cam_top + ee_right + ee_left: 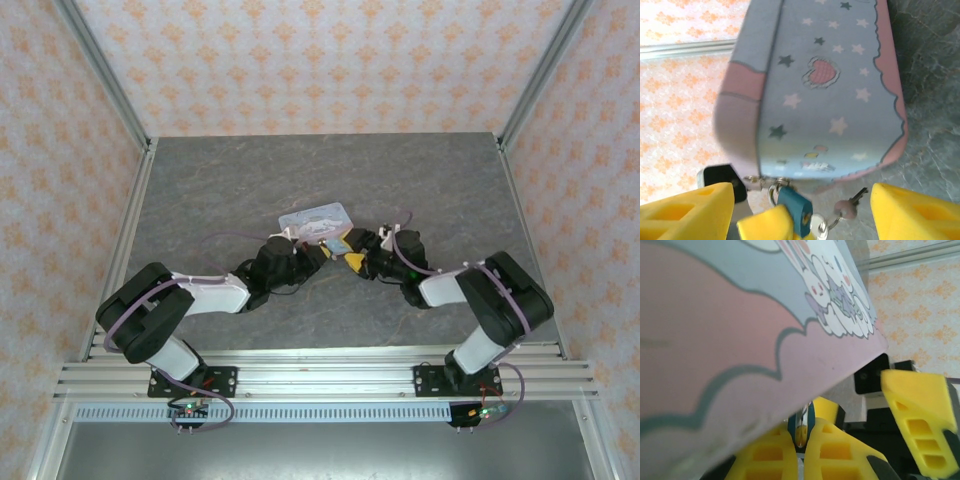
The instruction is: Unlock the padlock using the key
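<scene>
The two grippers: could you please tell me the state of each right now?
Left gripper: closed on the padlock.
Right gripper: open, with the key between its fingers, not gripped.

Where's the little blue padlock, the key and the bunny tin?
padlock (pixel 795 210): right wrist view, teal body.
key (pixel 856 196): right wrist view, thin blade.
tin (pixel 830 100): right wrist view, starry blue side.

tin (pixel 825 85): smooth matt print | padlock (pixel 792 210): glossy teal | table (pixel 930 60): matt stone-look
</scene>
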### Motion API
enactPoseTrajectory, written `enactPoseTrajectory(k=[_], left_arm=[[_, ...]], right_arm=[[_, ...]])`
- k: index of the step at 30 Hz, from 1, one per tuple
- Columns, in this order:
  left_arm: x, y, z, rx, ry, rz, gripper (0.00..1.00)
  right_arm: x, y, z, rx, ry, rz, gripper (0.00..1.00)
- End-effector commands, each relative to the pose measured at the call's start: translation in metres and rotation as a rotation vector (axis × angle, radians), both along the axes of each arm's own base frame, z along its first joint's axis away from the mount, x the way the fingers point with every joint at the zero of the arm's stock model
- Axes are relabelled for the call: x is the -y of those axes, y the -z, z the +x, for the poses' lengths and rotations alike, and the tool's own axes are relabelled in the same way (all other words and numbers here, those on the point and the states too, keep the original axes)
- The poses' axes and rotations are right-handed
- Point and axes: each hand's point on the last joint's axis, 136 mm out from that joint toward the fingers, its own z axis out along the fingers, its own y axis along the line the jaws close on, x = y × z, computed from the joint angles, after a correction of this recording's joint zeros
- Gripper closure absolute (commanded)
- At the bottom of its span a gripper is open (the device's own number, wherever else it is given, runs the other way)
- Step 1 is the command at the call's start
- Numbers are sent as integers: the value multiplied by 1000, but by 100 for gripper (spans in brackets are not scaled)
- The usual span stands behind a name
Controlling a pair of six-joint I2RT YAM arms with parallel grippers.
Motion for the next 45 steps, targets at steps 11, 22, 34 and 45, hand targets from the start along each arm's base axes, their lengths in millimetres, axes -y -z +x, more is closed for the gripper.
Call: enactPoseTrajectory(k=[11,22,34,45], left_arm=[[5,1,4,-41,28,-2,100],[7,-2,4,-55,57,-1,100],[10,-2,5,-66,76,-19,100],[14,-5,6,-70,86,-31,100]], right_arm=[[51,-4,-29,236,-175,-695,39],[33,0,-38,486,-300,-1028,47],[0,2,-39,588,-426,-994,48],[-14,10,-34,606,-481,-1026,51]])
